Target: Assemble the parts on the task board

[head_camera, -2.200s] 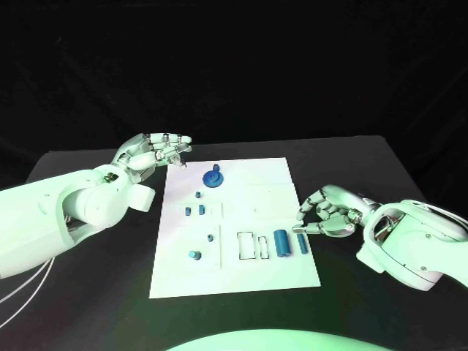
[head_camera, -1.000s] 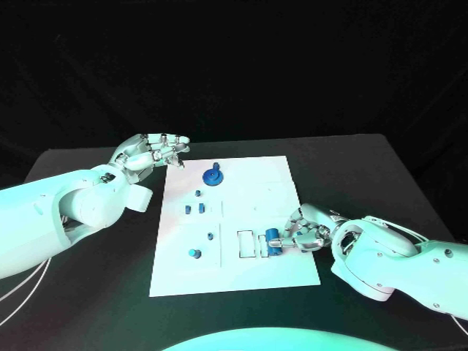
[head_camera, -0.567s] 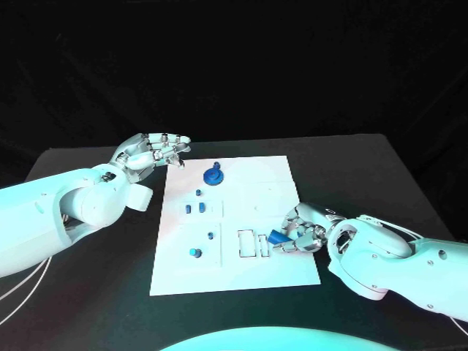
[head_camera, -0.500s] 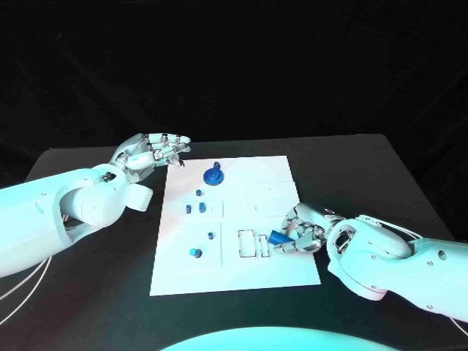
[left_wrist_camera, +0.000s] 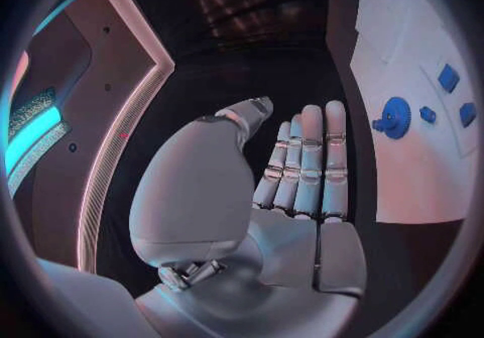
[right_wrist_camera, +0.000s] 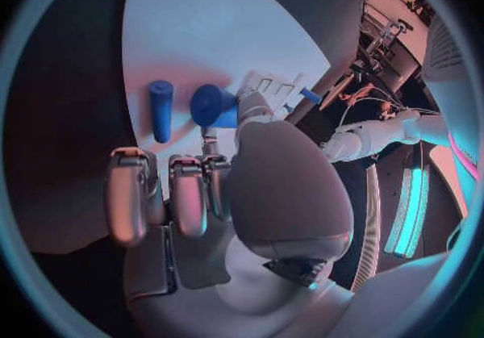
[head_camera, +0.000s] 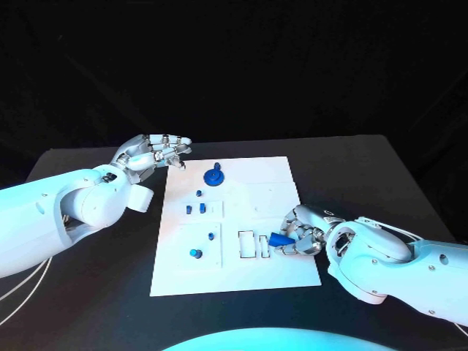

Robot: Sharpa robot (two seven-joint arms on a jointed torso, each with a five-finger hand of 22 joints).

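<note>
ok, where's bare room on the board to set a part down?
Free: the task board strip along its right edge, beside the gear, up to the far corner; also the near strip below the slots. Crowded: the left column of small blue parts, and the slots where the right hand holds a blue cylinder. Left hand hovers at the far-left corner.

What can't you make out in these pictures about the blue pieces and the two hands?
- Head view: the right hand covers one end of the blue cylinder it holds.
- Head view: small blue pieces on the white task board are too small to identify.
- Left wrist view: the blue gear-shaped piece is distorted near the rim, beyond the open left hand.
</note>
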